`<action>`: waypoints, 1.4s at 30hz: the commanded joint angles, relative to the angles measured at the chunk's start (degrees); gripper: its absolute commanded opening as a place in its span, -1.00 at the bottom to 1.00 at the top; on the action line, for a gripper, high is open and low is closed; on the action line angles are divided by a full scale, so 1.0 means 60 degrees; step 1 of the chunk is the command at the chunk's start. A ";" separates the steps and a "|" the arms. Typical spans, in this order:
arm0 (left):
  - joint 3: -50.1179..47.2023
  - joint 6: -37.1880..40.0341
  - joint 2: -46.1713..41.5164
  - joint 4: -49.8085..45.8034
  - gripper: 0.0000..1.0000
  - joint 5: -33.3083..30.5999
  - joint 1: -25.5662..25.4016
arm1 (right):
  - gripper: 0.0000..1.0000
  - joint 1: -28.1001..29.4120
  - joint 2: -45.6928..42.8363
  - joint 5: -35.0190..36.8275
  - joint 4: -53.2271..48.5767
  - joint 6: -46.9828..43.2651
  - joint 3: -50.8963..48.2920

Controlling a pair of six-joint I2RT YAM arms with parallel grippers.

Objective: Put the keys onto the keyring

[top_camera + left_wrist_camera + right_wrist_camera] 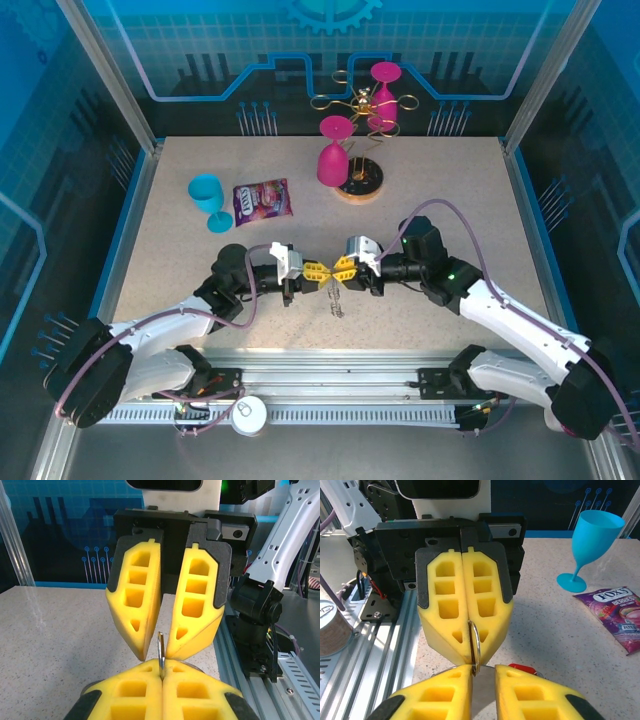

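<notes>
My two grippers meet tip to tip over the near middle of the table. The left gripper [318, 270] is shut on a thin wire ring [160, 647] of the keyring [335, 300], whose grey loop hangs below the fingertips. In the right wrist view that ring [475, 640] stands edge-on between the left gripper's closed pads. The right gripper [482, 671] stands slightly open around the ring, which rests against one inner pad. A key [522, 668] with a red head peeks out just behind one of the right gripper's fingers.
A blue plastic glass [207, 197] and a purple candy bag [262, 201] lie at the back left. A gold wire rack [360, 105] on a wooden base holds pink glasses [335, 155] at the back middle. A white can [250, 415] sits by the front rail.
</notes>
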 commanded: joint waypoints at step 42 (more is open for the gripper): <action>-0.0108 0.0314 -0.0363 0.0239 -1.00 0.0091 -0.0052 | -1.00 0.0311 0.1102 -0.0746 -0.2048 -0.0622 0.1273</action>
